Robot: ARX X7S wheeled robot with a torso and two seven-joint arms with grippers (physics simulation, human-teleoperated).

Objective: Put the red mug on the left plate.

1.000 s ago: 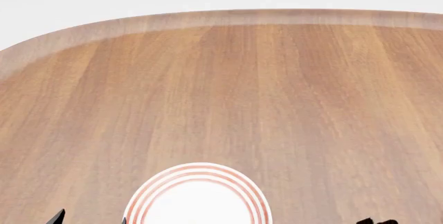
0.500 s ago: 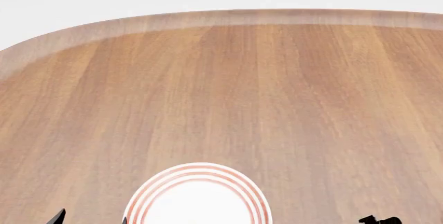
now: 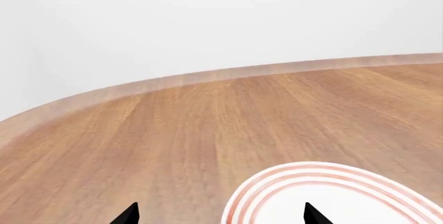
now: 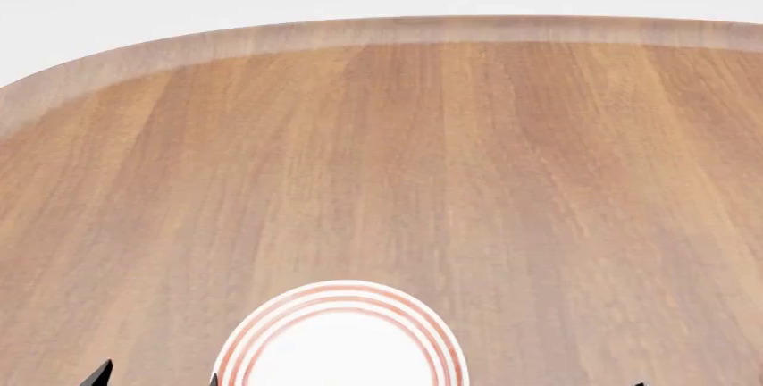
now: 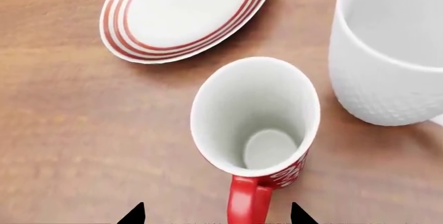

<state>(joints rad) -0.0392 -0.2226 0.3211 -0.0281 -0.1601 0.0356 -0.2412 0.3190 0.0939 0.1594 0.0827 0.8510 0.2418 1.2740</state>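
Note:
The red mug [image 5: 254, 125] with white inside stands upright on the wooden table, seen only in the right wrist view. Its red loop handle [image 5: 246, 200] lies between my right gripper's [image 5: 217, 214] open fingertips [image 5: 135, 214]. A white plate with red rings [image 5: 181, 14] lies beyond the mug; the same kind of plate shows in the head view [image 4: 342, 337] and left wrist view [image 3: 325, 193]. My left gripper [image 3: 220, 214] is open and empty, one tip over the plate's rim. In the head view the left fingertips [image 4: 100, 373] peek at the bottom edge; the right gripper is nearly out of view.
A larger plain white mug [image 5: 391, 53] stands close beside the red mug. The wooden table [image 4: 381, 154] stretches far ahead to a rounded far edge, with a white wall behind.
In the head view the right gripper's dark parts at the bottom right have dropped almost out of view. The plate and left fingertips have not moved.

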